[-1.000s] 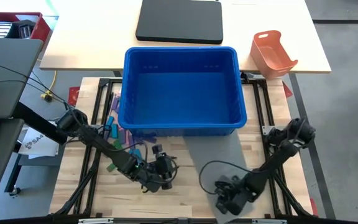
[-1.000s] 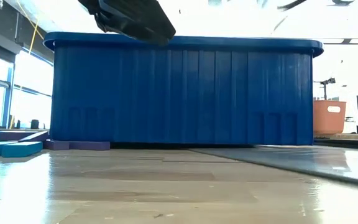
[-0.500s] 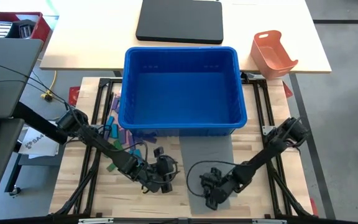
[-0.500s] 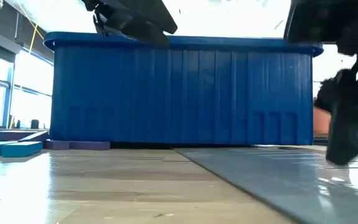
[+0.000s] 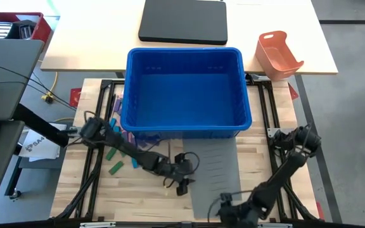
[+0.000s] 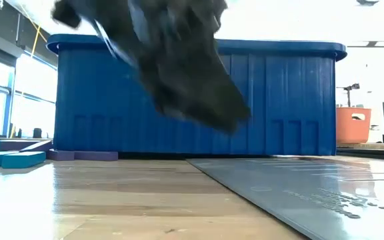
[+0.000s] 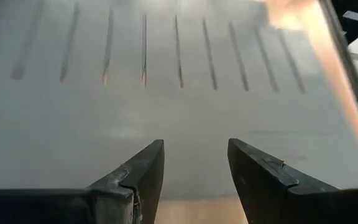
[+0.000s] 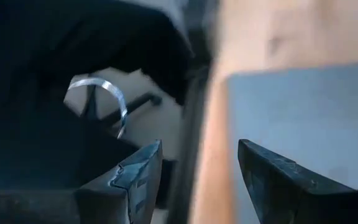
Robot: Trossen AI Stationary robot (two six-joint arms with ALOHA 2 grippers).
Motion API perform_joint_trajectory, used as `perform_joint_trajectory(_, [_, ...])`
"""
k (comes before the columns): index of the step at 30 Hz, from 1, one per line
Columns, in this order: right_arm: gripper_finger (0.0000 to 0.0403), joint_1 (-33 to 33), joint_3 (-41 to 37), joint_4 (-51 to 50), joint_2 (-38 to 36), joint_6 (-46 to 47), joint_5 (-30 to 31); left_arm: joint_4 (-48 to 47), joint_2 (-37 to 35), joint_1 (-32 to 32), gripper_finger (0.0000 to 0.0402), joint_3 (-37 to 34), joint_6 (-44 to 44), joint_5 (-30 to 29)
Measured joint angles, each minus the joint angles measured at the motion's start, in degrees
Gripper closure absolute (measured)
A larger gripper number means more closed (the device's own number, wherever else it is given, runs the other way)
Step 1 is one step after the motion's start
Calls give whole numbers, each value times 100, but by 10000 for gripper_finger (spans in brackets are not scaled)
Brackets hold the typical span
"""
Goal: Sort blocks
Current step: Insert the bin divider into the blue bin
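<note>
Your left gripper (image 5: 184,183) hangs over the near middle of the wooden surface (image 5: 138,196), at the left edge of the grey slotted sheet (image 5: 217,171). In the left wrist view its jaws are spread, with nothing between them, and the sheet (image 7: 166,93) with its row of slots lies under them. In the low view the same arm appears as a dark blurred mass in front of the big blue bin (image 6: 279,100).

Your right gripper (image 5: 233,212) is at the near edge of the surface, over the near end of the grey sheet. Its jaws are also spread and empty in the right wrist view; past them you see the near corner of the sheet (image 8: 303,112) and the wood beside it.

The blocks (image 5: 120,136) lie in a loose group near the left edge of the surface, just beside the left front corner of the blue bin (image 5: 184,88); green, blue and purple pieces show there. In the low view some blue and purple blocks (image 6: 9,159) rest flat on the wood at the foot of the bin. Neither gripper touches them.

The orange tray (image 5: 277,54) stands on the pale table beyond the bin.
</note>
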Motion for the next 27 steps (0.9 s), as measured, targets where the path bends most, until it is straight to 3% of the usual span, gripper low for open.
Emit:
perform_joint_trajectory(7, [197,328,31,378,224,-98,1,697,741,167,232,180,-247,981])
perform_joint_trajectory(13, [197,530,385,254,223,-773,57,517,888,-198,232,643,-365,1231])
perform_joint_trajectory(17, [197,653,631,150,259,-1458,57,533,896,-441,232,891,-434,884])
perform_joint_trajectory(22, [197,711,691,346,462,-1571,-12,402,897,-601,232,1107,-525,217])
perform_joint_trajectory(27, [194,757,787,565,683,-2019,-242,-9,875,-606,232,1367,-833,67])
